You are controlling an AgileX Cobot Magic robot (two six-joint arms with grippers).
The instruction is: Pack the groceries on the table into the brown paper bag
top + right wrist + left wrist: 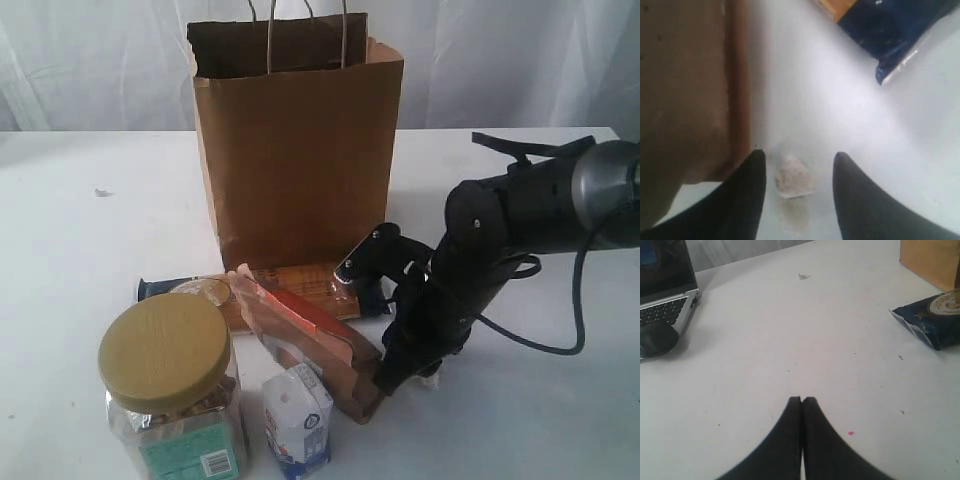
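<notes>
Right pincer (799, 154) parted and empty, low over the white surface (805, 100) beside a brown pouch (685, 90). Left pincer (802, 400) closed, holding nothing.

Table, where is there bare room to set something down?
Bare table left of the brown paper bag, behind the jar, and at the front right beyond the right arm. Crowded in front of the bag: jar, carton, pouch, spaghetti packet and right gripper.

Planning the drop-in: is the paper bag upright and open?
Upright and open: the brown paper bag stands tall, handles up, its inner back wall showing.
</notes>
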